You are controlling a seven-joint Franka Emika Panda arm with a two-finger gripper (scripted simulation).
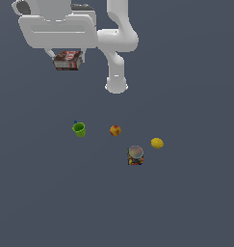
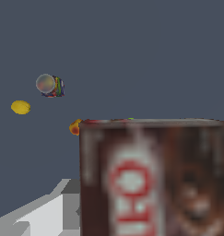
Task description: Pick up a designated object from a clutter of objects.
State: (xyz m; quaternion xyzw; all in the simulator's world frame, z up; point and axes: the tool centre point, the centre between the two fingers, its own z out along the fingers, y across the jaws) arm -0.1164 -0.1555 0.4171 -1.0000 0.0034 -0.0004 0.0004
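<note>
The white arm (image 1: 117, 46) reaches in from the top of the exterior view, its wrist bent toward that view's left. The gripper (image 1: 67, 60) hangs raised, fingers closed on the dark red box (image 1: 67, 61)

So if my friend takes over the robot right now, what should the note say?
Gripper: shut on the box, held up high near the arm.
On the floor: cup, apple, lemon, can, all apart from each other.
Done: the box is picked out of the clutter.
Left: just keep hold of it; nothing else needs picking.
</note>
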